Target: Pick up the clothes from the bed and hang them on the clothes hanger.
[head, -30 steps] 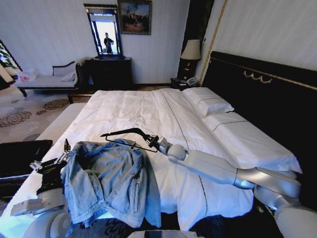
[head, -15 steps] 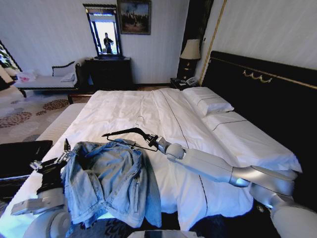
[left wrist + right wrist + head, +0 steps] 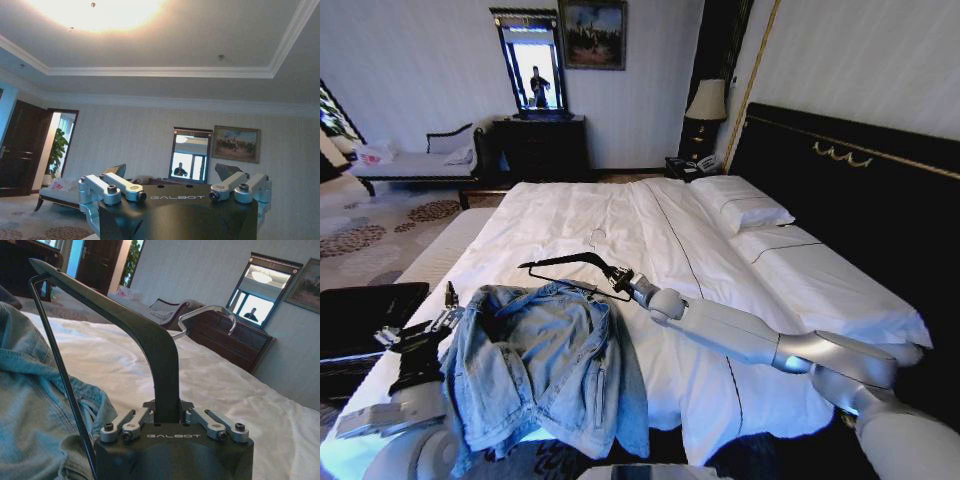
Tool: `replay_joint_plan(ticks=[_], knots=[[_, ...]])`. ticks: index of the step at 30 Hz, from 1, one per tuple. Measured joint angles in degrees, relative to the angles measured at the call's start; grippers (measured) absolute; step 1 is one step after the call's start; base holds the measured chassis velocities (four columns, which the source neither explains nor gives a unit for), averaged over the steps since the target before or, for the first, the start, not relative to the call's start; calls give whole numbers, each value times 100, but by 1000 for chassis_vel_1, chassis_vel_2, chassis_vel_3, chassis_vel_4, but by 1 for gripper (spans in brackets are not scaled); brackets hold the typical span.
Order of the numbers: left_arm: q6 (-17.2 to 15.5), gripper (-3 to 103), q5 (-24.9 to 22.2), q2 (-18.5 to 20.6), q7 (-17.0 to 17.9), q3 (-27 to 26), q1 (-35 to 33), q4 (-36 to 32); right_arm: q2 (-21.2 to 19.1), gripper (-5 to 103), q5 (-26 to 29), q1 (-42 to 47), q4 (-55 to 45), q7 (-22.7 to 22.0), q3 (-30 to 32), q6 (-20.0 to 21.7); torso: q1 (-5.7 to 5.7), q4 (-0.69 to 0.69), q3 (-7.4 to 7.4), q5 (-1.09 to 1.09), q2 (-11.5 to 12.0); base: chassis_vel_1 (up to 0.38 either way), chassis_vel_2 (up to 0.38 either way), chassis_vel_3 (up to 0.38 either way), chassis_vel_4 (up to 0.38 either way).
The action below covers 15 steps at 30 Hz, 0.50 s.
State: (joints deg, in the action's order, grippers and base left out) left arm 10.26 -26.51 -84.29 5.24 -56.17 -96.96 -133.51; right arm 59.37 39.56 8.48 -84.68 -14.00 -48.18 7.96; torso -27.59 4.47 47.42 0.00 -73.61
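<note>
The light-blue denim clothes [image 3: 545,370] lie crumpled on the near left corner of the bed [image 3: 620,215]; in the right wrist view the clothes [image 3: 35,405] sit close beside the gripper. My right gripper [image 3: 623,282] hovers just past the jacket's far edge, shut on the black clothes hanger [image 3: 565,265], whose pale hook [image 3: 592,238] points towards the far wall. In the right wrist view the clothes hanger [image 3: 165,365] rises from the right gripper [image 3: 166,420]. My left gripper [image 3: 442,318] stands at the jacket's left edge, pointing up. In its own view the left gripper [image 3: 172,172] is open with nothing in it.
White pillows [image 3: 740,205] and the tall black headboard [image 3: 850,170] line the bed's right side. A black bench [image 3: 365,305] stands close at the left. A dark dresser with a mirror [image 3: 540,145], a chaise [image 3: 415,160] and a bedside lamp [image 3: 705,100] stand along the far wall.
My right gripper and the hanger have edged slightly left and farther over the bed. The whole picture has shifted a little. The jacket and left gripper keep their places.
</note>
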Motion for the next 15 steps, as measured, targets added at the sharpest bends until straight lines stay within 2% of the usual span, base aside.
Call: replay_joint_plan(ticks=[8,15], knots=[[1,100,2,10,2,3,15,10,-53,22,-132,-78,-2,25,-58,34,1,0,0,1,0,-2,6,0,-7],[6,100,1,-20,4,15,31,33,-60,22,-336,-190,92,198,-204,105,2,-1,-1,0,-1,-45,102,49,-94]])
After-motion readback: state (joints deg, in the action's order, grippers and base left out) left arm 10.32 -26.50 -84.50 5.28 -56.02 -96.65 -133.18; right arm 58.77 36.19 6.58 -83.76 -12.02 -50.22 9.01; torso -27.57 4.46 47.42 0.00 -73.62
